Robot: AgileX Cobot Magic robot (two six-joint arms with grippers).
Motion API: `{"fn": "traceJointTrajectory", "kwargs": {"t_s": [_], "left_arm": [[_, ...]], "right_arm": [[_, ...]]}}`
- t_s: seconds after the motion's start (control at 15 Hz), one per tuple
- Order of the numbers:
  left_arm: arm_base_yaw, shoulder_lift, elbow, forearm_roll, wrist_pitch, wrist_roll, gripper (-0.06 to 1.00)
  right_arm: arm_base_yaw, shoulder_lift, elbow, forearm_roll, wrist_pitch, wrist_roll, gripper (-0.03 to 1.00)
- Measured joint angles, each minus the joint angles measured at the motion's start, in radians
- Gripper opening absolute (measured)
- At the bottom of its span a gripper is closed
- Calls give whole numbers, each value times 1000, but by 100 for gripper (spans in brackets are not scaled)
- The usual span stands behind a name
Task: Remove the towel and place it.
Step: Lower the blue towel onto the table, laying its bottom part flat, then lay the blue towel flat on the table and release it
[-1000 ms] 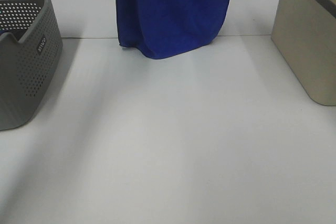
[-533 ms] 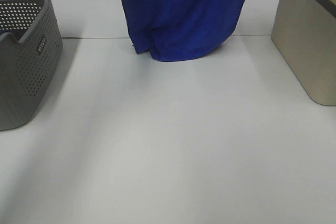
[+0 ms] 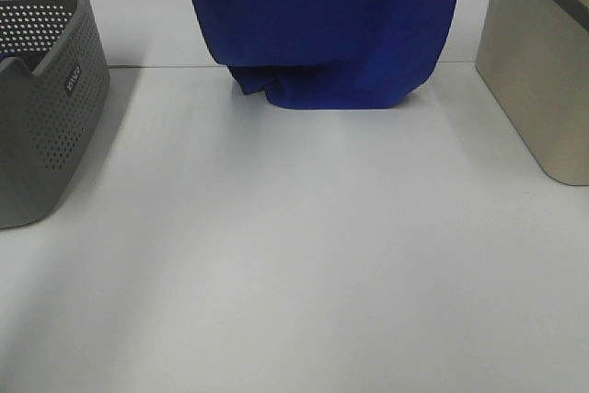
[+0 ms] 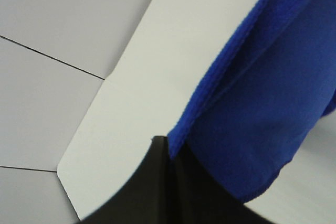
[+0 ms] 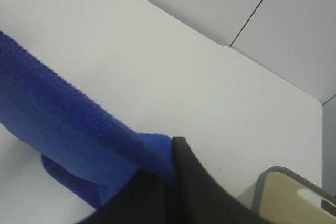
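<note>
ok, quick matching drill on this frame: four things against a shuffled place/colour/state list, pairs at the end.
Things:
1. towel
2. basket
3. bin
4. left end effector

Descriptions:
A. beige, right side of the overhead view
B. shut on a blue fabric edge
C. royal blue, hanging at back centre
D. grey, perforated, left side of the overhead view

Pairs: 1-C, 2-D, 3-A, 4-B

The towel (image 3: 322,25) is cut off at the top in the high view. The grey basket (image 3: 46,108) and beige bin (image 3: 538,71), at the side edges of the desk (image 3: 294,255), are cropped too.
</note>
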Motion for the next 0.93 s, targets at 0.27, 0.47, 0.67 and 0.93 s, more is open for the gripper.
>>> {"fn": "traceJointTrajectory", "kwargs": {"t_s": [0.27, 0.47, 0.67, 0.93], "left_arm": [[-4, -97, 0, -9, 162, 40, 0], [-4, -136, -1, -5, 154, 42, 0], [-4, -136, -1, -5, 165, 42, 0], [-4, -136, 11, -11, 173, 8, 0]], "right_arm": [[2, -41, 0, 91, 64, 0, 2], [2, -60, 0, 129, 65, 0, 2], [2, -61, 0, 136, 92, 0, 2], [2, -61, 0, 156, 250, 1, 2]]}}
